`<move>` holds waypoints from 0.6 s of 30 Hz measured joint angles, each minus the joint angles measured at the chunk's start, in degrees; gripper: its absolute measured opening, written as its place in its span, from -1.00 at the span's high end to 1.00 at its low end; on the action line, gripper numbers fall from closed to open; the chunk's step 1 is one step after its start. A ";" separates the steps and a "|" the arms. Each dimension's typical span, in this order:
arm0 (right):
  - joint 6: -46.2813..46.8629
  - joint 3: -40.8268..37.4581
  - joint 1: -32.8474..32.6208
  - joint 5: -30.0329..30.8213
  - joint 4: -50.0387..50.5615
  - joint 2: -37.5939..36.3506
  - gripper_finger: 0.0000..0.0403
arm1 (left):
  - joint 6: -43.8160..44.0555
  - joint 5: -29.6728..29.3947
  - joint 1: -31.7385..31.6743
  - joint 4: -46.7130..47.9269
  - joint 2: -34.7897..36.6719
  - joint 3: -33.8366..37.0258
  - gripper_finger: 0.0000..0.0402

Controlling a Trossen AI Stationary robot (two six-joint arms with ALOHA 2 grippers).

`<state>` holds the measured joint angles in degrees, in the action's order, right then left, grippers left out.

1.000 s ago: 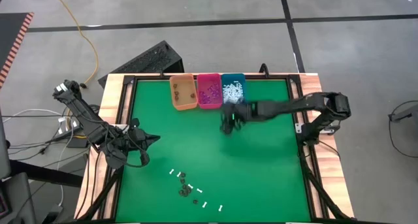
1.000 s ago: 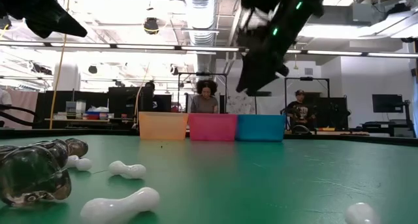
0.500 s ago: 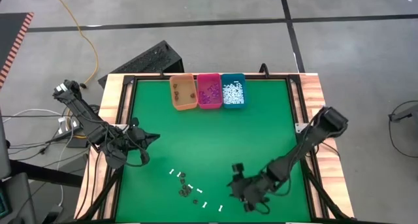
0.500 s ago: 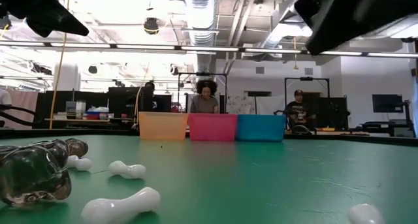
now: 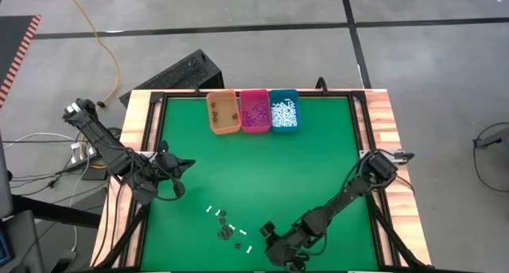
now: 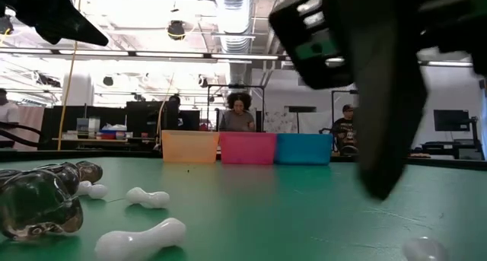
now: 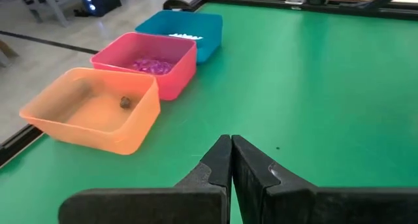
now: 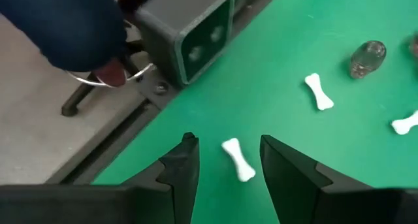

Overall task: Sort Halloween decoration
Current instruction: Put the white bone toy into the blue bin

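Three bins (image 5: 253, 112) at the far end of the counter (image 5: 318, 169) already hold sorted pieces. Right hand (image 8: 228, 160), fingers apart, hovers with a white bone (image 8: 238, 160) between them; several more pieces (image 5: 229, 229) lie just beside. Left hand (image 7: 232, 160) waits, pinched together.

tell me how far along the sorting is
Mostly done: the orange bin, pink bin and teal bin each hold pieces. In hand: the right gripper, open, straddles a white bone. Left: a few bones and dark pieces on the mat. The left gripper waits shut.
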<state>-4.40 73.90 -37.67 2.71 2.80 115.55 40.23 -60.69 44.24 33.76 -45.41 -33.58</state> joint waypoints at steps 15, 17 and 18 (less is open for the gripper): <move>1.24 -0.06 2.25 -1.79 3.65 2.56 0.35 | 0.13 2.92 -1.76 -0.04 0.00 0.00 1.00; 1.24 -0.06 2.25 -1.73 3.45 2.58 0.45 | 0.13 3.05 -1.76 -0.04 0.00 0.00 1.00; 1.24 -0.06 2.25 -1.73 3.15 2.58 0.49 | 0.13 3.09 -1.76 0.00 0.00 0.00 1.00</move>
<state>-3.16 73.84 -35.42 0.97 5.96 118.13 40.36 -57.60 42.48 33.76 -45.41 -33.58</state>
